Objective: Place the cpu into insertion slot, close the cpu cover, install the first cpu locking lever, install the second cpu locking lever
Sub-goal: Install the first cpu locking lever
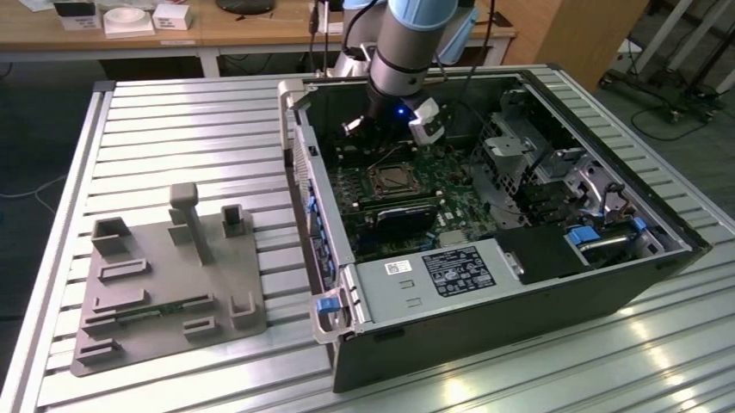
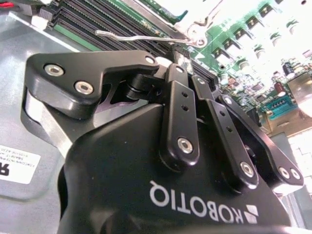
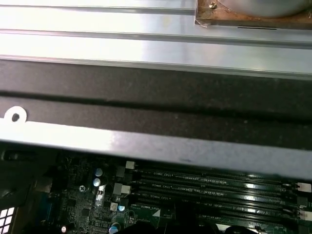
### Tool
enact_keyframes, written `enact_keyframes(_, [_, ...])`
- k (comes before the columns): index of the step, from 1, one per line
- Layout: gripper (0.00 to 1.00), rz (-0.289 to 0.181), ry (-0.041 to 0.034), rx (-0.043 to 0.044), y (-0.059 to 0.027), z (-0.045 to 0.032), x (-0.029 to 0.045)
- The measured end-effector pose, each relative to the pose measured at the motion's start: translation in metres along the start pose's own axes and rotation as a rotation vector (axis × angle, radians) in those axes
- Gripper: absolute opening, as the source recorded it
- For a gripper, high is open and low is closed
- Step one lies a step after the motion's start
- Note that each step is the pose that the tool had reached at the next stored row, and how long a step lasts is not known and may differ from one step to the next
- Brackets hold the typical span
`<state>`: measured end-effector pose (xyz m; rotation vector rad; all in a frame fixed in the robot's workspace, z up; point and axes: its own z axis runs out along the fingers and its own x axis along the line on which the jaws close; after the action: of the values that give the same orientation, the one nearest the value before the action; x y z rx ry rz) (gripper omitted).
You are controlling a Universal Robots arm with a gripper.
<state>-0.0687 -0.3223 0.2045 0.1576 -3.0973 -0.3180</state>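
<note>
The gripper (image 1: 388, 138) is closed, though its own black linkage (image 2: 180, 112) hides the tip in the second wrist view. The gripper hangs inside the open computer case (image 1: 517, 327), low over the far part of the green motherboard (image 1: 457, 185). It is just beyond the insertion slot (image 1: 397, 179), which sits mid-board, to the exterior view's left of the drive cages (image 1: 517, 146). The slot is too small to say whether the cpu lies in it or whether the cpu cover is down flat.

Past the linkage in the second wrist view, a thin silvery locking lever (image 2: 141, 36) runs free above the black memory slots (image 2: 97, 19). It looks unlatched, so the work seems to stand at a lever step.

To do that step well, the push should land near the lever's free end, where the springy wire gives most leverage. It should go down first and then sideways under the catch. Contact should be square so the round wire cannot slip off, and the path should stay clear of the memory slots and the small parts beside the socket. Steady force is safer than a jerk.

The case stands on a ribbed metal table (image 1: 172, 129). A grey fixture plate (image 1: 161, 284) lies on it at the exterior view's left, well apart from the work.
</note>
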Motion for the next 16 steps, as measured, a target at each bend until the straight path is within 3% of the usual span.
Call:
enact_keyframes(5, [0.11, -0.011, 0.0008, -0.0138, -0.0001, 0.0000, -0.0011])
enact_keyframes(16, [0.11, -0.012, 0.0009, -0.0142, -0.0004, 0.0001, -0.0025])
